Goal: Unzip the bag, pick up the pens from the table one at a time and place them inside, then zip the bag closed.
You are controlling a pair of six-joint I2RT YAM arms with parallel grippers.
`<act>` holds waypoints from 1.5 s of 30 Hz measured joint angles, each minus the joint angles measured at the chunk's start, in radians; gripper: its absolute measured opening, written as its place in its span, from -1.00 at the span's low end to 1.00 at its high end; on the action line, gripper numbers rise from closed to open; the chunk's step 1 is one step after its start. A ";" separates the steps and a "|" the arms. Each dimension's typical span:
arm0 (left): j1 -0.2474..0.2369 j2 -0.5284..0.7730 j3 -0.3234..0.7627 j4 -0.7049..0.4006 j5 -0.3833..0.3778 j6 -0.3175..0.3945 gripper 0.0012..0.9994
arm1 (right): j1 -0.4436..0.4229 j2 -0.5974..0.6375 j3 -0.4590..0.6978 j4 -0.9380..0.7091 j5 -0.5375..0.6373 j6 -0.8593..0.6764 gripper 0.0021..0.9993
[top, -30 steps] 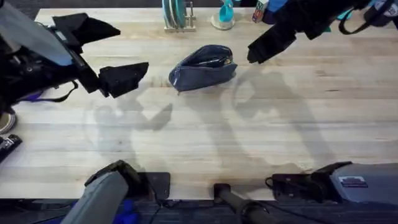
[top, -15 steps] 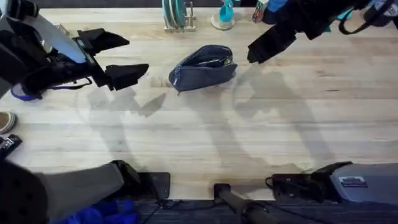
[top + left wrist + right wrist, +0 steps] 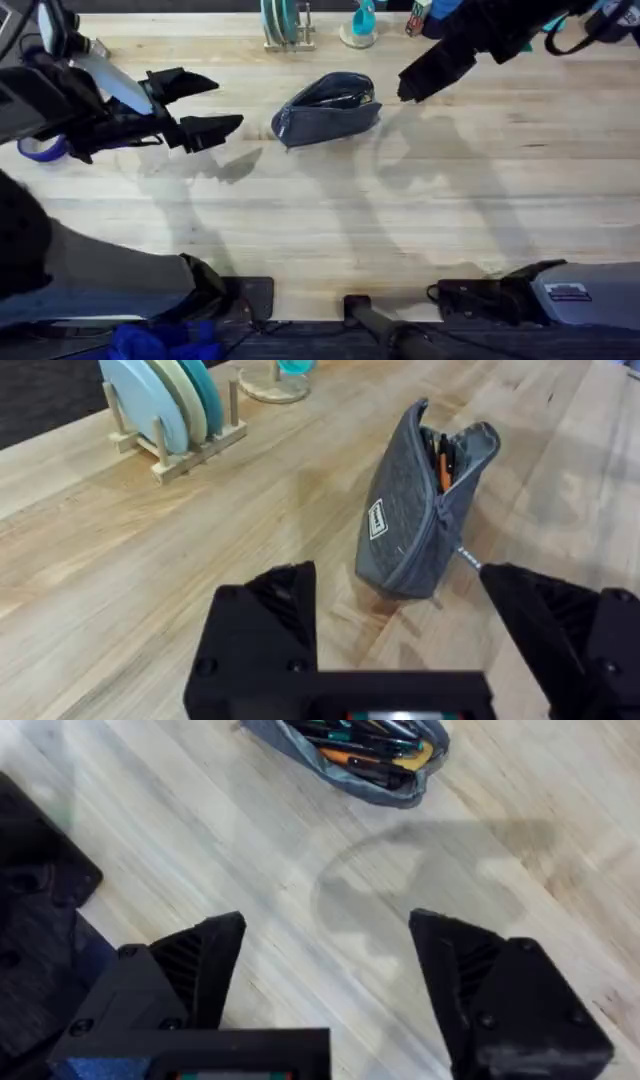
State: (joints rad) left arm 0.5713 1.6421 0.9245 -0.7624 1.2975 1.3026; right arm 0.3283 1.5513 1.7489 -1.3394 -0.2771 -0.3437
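Blue-grey bag (image 3: 327, 108) unzipped — pens (image 3: 362, 742) inside

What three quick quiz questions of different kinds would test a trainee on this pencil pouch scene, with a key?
1. True or false: the oblong blue-grey fabric pouch is zipped shut.
2. Multiple choice: where are the thin stick pens? A) scattered on the light wooden plank table B) inside the pouch C) in the left hand
3. Short answer: what is the right hand holding?

Key:
1. False. The zipper gapes and pens show through the opening.
2. B. They lie inside the open pouch.
3. Nothing. Its fingers are spread over bare table, apart from the pouch. The left hand is likewise open and empty beside the pouch.
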 joint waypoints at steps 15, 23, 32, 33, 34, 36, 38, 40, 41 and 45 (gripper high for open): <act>0.000 0.035 0.000 0.000 0.037 0.072 0.98 | 0.000 0.000 0.000 0.000 0.000 0.000 0.99; 0.000 0.035 0.000 0.000 0.037 0.078 0.98 | 0.000 0.000 0.000 0.000 0.000 0.000 0.99; 0.000 0.035 0.000 0.000 0.037 0.079 0.99 | 0.000 0.000 0.000 0.000 0.000 0.000 0.99; 0.000 0.035 0.000 0.000 0.037 0.079 0.99 | 0.000 0.000 0.000 0.000 0.000 0.000 0.99; 0.000 0.035 0.000 0.000 0.037 0.079 0.99 | 0.000 0.000 0.000 0.000 0.000 0.000 0.99; 0.000 0.035 0.000 0.000 0.037 0.079 0.99 | 0.000 0.000 0.000 0.000 0.000 0.000 0.99; 0.000 0.035 0.000 0.000 0.037 0.079 0.99 | 0.000 0.000 0.000 -0.009 0.005 0.000 0.99; 0.000 0.035 0.000 0.000 0.037 0.079 0.99 | 0.000 0.000 0.000 -0.039 0.012 0.000 0.99; 0.000 0.035 0.000 0.000 0.037 0.079 0.99 | 0.000 0.000 0.000 -0.046 0.012 0.000 0.99; 0.000 0.034 0.000 0.000 0.037 0.079 0.99 | 0.000 0.000 0.000 -0.076 0.016 0.000 0.99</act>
State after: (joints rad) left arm 0.5713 1.6764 0.9245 -0.7620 1.3346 1.3811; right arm 0.3283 1.5513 1.7489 -1.4158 -0.2611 -0.3439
